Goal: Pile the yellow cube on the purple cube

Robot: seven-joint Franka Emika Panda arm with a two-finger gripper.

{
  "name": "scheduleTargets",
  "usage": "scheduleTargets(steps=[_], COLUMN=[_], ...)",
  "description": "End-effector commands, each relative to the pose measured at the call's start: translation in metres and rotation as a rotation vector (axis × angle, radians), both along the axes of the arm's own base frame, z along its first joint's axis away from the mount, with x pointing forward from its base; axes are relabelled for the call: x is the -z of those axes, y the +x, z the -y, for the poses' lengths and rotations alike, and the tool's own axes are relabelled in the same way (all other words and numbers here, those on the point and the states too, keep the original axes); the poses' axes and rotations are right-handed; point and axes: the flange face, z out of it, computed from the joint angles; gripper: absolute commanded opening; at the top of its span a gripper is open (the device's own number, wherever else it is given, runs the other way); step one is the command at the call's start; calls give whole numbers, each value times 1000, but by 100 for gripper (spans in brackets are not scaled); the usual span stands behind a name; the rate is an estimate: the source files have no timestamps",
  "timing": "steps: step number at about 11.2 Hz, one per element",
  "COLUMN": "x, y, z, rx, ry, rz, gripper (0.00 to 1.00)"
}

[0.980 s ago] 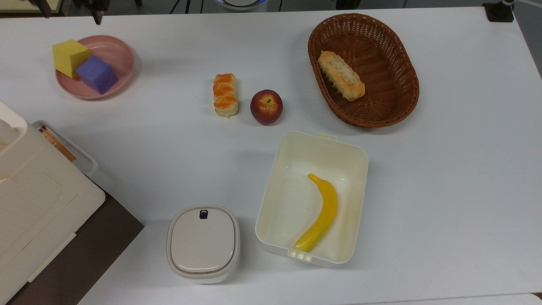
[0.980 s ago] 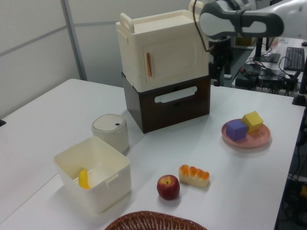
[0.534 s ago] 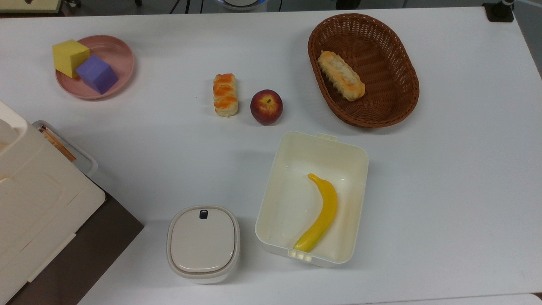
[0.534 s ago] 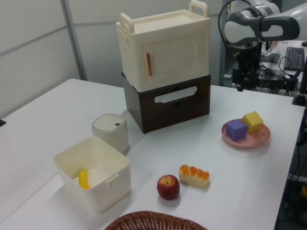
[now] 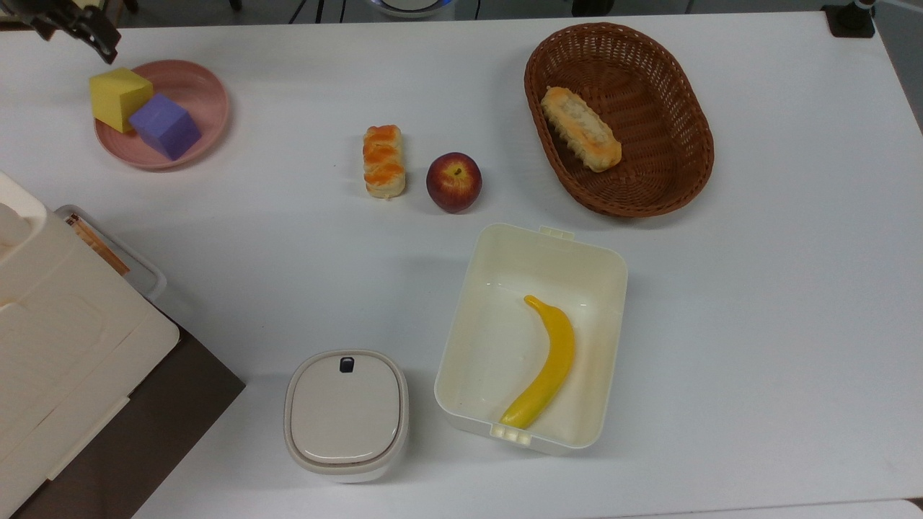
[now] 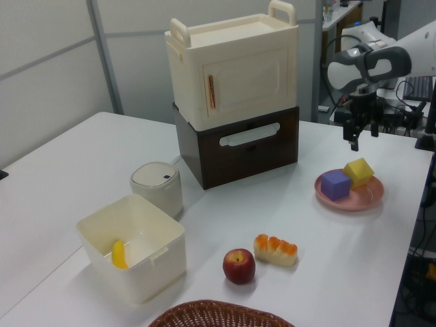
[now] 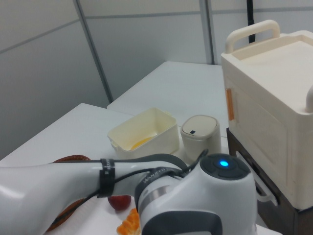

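A pink plate (image 5: 205, 94) near one corner of the white table (image 5: 757, 303) carries the yellow cube (image 5: 117, 97) and the purple cube (image 5: 165, 126), which sit side by side and touching, neither one on top of the other. In the left view the yellow cube (image 6: 359, 171) lies on the far right part of the plate (image 6: 364, 199), with the purple cube (image 6: 335, 184) on the left view's left of it.

The robot's gripper (image 6: 362, 140) hangs in the air above and a little behind the plate, clear of both cubes, its two fingers pointing down with a gap between them and nothing held. In the top view the gripper (image 5: 101, 45) shows as a dark shape just beyond the plate's far edge, close to the yellow cube.

Away from the plate toward the table's middle lie a glazed pastry (image 5: 383, 161) and a red apple (image 5: 453, 182), close together. Farther from the plate stands a brown wicker basket (image 5: 685, 166) with a bread roll (image 5: 581, 128) inside. An open cream box (image 5: 497, 252) holds a banana (image 5: 544, 371), and a lidded grey-white container (image 5: 346, 414) stands just beside the box. A cream cabinet (image 6: 235, 68) rests on a dark brown drawer unit (image 6: 238, 146), well apart from the plate.
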Motion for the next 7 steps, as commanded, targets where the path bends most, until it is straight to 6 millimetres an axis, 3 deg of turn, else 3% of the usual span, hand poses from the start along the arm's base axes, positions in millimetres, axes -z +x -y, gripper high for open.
scheduleTargets(steps=[1,7], x=[18,54], y=[14,22], z=[0,-4], rx=[69,86], ry=[37,91], rz=[30,8], gripper=[100,100])
